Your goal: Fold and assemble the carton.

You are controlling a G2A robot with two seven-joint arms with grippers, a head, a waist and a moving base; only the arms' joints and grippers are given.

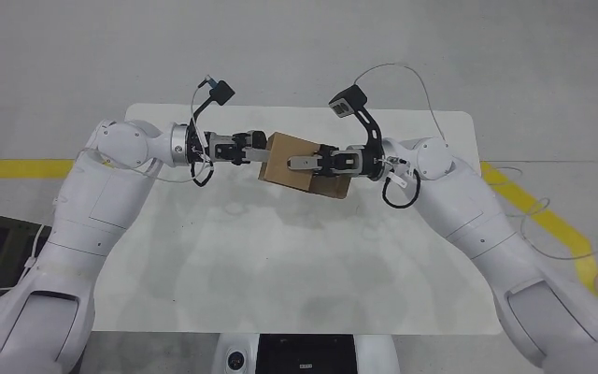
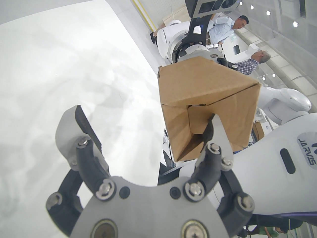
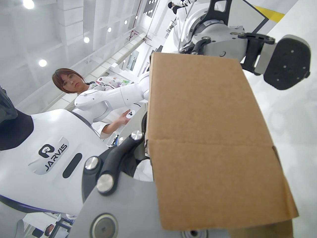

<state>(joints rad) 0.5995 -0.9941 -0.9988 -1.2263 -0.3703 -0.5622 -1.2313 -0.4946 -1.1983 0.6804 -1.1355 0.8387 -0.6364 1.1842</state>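
- The left gripper (image 2: 146, 117) is spread wide. One finger (image 2: 215, 134) has its tip in the mouth of the carton (image 2: 208, 87), by the folded-in end flaps (image 2: 178, 130). The other finger (image 2: 74, 125) stands well outside the carton's wall, touching nothing.
- From that gripper the carton lies straight ahead, open end first. Seen from above, the left gripper (image 1: 254, 148) sits at one end of the carton (image 1: 280, 170) and points along its length.
- The carton's long axis runs from arm to arm, a little skewed, so the two wrists face each other with the carton between them.
- The right gripper (image 1: 308, 162) comes in from the carton's opposite end, and one of its fingers lies flat along the top panel.
- I judge it to be pinching that panel, since the carton appears to hang above the table (image 1: 280, 280) with nothing else carrying it. In its own wrist view the carton (image 3: 205, 125) covers the fingers, so the pinch itself is hidden.
- Past the carton's far edge in that view, the left gripper's outer finger (image 3: 284, 63) shows its pad, apart from the cardboard.
- The left arm is therefore nearer the open end, and the right arm serves as holder.
- The coming move seems to turn on the inner left finger lining up with the long axis. A push along it would drive the end flaps inward, while sideways drift would likely catch the wall edge.
- The flaps look only partly tucked, so that end is not yet closed.
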